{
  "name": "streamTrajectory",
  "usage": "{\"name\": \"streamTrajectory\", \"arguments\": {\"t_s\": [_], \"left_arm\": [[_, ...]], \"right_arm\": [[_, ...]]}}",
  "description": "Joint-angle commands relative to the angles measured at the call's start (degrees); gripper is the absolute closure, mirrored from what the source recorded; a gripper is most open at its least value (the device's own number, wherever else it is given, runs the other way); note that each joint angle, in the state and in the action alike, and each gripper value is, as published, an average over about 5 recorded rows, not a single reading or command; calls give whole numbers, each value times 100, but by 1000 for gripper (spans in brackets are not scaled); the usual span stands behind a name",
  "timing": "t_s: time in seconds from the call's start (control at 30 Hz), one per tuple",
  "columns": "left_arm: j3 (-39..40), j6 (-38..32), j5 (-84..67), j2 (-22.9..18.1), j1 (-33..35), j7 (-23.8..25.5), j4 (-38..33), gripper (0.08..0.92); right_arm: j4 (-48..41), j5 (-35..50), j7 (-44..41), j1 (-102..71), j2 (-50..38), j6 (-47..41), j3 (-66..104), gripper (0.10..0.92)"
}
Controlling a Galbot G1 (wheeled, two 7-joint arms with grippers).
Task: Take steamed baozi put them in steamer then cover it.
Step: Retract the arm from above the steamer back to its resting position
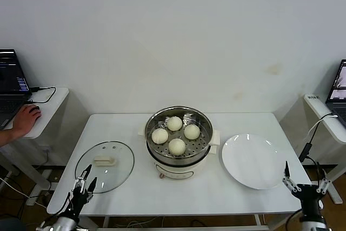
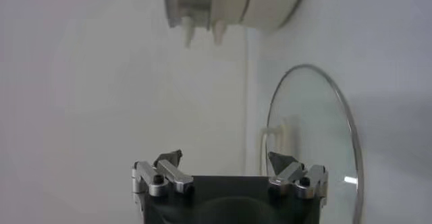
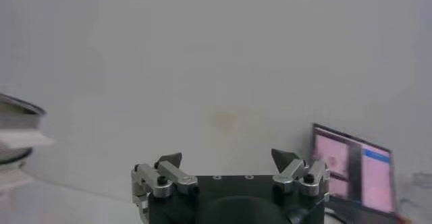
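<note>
Several cream-white baozi [image 1: 176,146] sit on the perforated tray inside the steel steamer [image 1: 201,116] at the table's middle. The steamer's base also shows in the left wrist view [image 2: 233,3]. The glass cover [image 1: 120,172] with its cream handle [image 1: 104,161] lies flat on the table to the steamer's left, and shows in the left wrist view [image 2: 324,131]. My left gripper [image 1: 86,178] is open and empty at the front left edge, just before the cover. My right gripper [image 1: 304,176] is open and empty at the front right corner. Each shows open in its own wrist view: left [image 2: 225,159], right [image 3: 229,158].
An empty white plate [image 1: 251,160] lies right of the steamer. A side table with a laptop [image 1: 11,87] and a person's hand [image 1: 21,120] stands at far left. Another laptop [image 1: 338,87] sits at far right, with cables [image 1: 311,139] hanging beside the table.
</note>
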Motion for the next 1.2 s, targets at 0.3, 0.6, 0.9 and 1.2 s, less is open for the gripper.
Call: {"name": "streamTrajectory", "arguments": {"t_s": [0.3, 0.6, 0.9, 1.2], "left_arm": [[395, -144, 217, 210, -1585, 98, 1299, 177], [587, -177, 250, 86, -2014, 116, 1790, 177], [742, -176, 235, -38, -2318, 157, 2078, 177], [781, -158, 195, -39, -2494, 250, 2073, 177]], "right_arm": [[-24, -172, 96, -483, 372, 294, 381, 203], [-85, -268, 97, -507, 374, 302, 425, 202], [-168, -366, 70, -502, 348, 314, 480, 203], [-275, -414, 51, -471, 326, 341, 484, 203]]}}
